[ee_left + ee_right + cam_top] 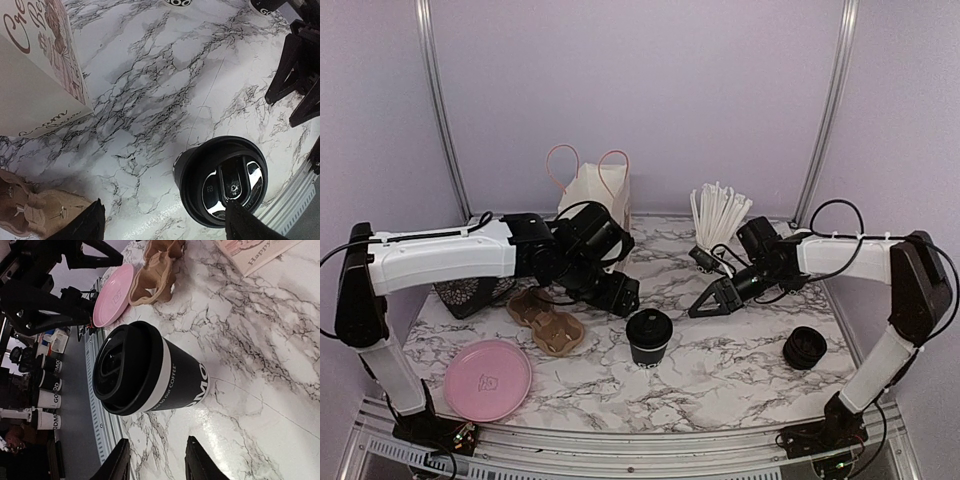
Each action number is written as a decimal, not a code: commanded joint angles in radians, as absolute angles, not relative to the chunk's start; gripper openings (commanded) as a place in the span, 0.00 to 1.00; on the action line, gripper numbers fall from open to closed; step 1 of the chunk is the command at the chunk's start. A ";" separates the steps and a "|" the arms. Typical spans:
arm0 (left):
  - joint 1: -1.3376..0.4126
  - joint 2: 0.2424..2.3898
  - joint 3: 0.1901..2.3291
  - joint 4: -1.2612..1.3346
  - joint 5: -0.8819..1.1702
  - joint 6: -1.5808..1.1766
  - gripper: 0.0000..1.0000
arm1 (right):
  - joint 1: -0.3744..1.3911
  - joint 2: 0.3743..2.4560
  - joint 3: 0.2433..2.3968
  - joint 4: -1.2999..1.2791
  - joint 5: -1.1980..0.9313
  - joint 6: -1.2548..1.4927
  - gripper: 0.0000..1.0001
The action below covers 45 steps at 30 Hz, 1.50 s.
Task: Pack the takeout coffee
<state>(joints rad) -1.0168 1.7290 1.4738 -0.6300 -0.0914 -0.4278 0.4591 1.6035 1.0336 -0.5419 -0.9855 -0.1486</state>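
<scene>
The coffee (648,338) stands upright on the marble table (740,372) at the middle of the top view, with its lid (647,325) seated. That part looks done. The packing looks not yet begun: the cup sits in neither the cardboard carrier (545,322) just to its left nor the paper bag (595,192) at the back.

The left gripper (623,297) hangs just above and left of the cup, released, its fingers wide and holding nothing. The right gripper (705,305), above and right of the cup, is also released, with a narrower, empty gap. What is left: grasp the cup and set it in the carrier or bag.
</scene>
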 commanded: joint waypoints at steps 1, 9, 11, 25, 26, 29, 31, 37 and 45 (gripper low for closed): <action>-0.988 1.721 1.449 -0.473 0.028 -0.531 0.81 | 0.494 1.664 1.094 -0.585 -1.075 -0.102 0.36; -0.986 1.765 1.421 -0.464 0.090 -0.542 0.71 | 0.546 1.717 1.116 -0.576 -1.114 -0.084 0.45; -0.987 1.771 1.409 -0.464 0.093 -0.543 0.69 | 0.552 1.730 1.122 -0.578 -1.114 -0.082 0.46; -1.012 1.826 1.377 -0.428 0.156 -0.530 0.55 | 0.586 1.816 1.161 -0.578 -1.184 -0.066 0.31; -1.014 1.829 1.375 -0.429 0.157 -0.529 0.53 | 0.586 1.821 1.163 -0.577 -1.190 -0.064 0.30; -1.015 1.836 1.368 -0.425 0.160 -0.527 0.49 | 0.586 1.830 1.166 -0.566 -1.202 -0.048 0.30; -1.018 1.840 1.363 -0.424 0.163 -0.527 0.48 | 0.585 1.838 1.166 -0.557 -1.219 -0.034 0.38; -1.030 1.841 1.354 -0.424 0.153 -0.535 0.48 | 0.586 1.857 1.170 -0.548 -1.226 -0.006 0.52; -1.048 1.829 1.317 -0.424 0.114 -0.555 0.47 | 0.586 1.876 1.164 -0.563 -1.051 0.026 0.34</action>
